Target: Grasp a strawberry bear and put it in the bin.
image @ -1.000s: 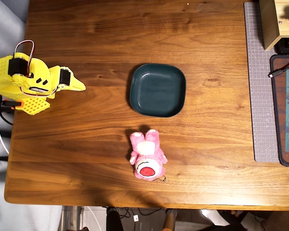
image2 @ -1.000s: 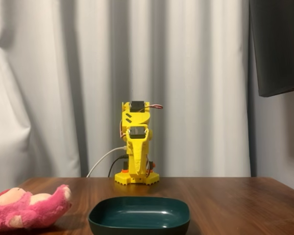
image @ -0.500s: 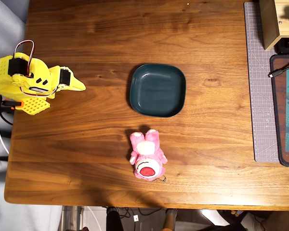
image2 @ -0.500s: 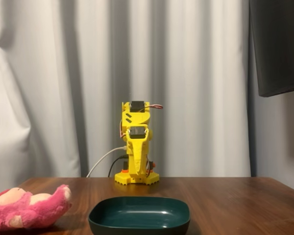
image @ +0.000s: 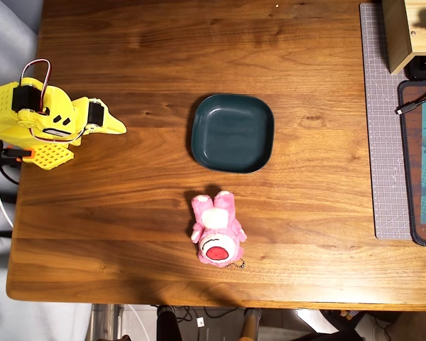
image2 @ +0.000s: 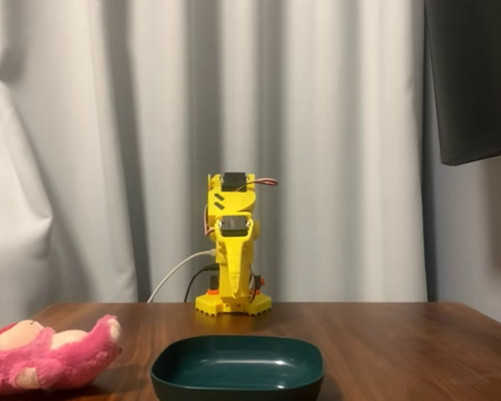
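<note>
in the overhead view the strawberry bear (image: 216, 229) lies on its back at the near edge of the wooden table (image: 128, 234), muzzle toward the near edge and feet toward the bin (image: 233, 133), its small keychain (image: 236, 265) trailing beside its head; in the fixed view the bear (image2: 46, 363) sits low at the left, close to the camera; just beyond it, apart but near, the dark teal bin (image2: 237, 368) stands empty; at the table's left edge in the overhead view the yellow arm (image: 39, 117) is folded back over its base, its gripper (image: 113, 126) tapering to one point, so the fingers look pressed together, holding nothing, though the gap is too small to be sure; the grasp looks not yet begun, so this seems the reach step; the next move calls for unfolding toward the bear, spreading the fingers and coming down over its soft body; nothing stands between arm and bear; the bin lies off that line; a grey cutting mat (image: 380, 128) and a cable (image: 412, 106) lie far right, well clear.
</note>
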Robot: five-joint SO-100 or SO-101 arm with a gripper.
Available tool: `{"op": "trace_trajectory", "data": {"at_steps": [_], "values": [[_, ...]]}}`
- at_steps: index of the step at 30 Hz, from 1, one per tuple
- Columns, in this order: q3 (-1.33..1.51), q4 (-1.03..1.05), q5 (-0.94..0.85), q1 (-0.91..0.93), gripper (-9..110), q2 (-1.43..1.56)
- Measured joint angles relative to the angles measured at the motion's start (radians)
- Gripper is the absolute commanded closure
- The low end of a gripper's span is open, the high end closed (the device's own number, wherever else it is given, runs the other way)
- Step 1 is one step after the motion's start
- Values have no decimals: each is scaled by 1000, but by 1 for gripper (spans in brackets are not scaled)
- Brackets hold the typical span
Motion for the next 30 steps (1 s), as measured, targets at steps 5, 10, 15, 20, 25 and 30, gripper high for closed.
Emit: {"op": "trace_trajectory", "data": {"at_steps": [5, 10, 15, 20, 25, 30], "values": [[0, 0, 0, 0, 101, 0], [0, 0, 0, 0, 101, 0], [0, 0, 0, 9, 101, 0], [0, 0, 0, 31, 101, 0], [0, 0, 0, 32, 101, 0], [0, 0, 0, 35, 101, 0]]}}
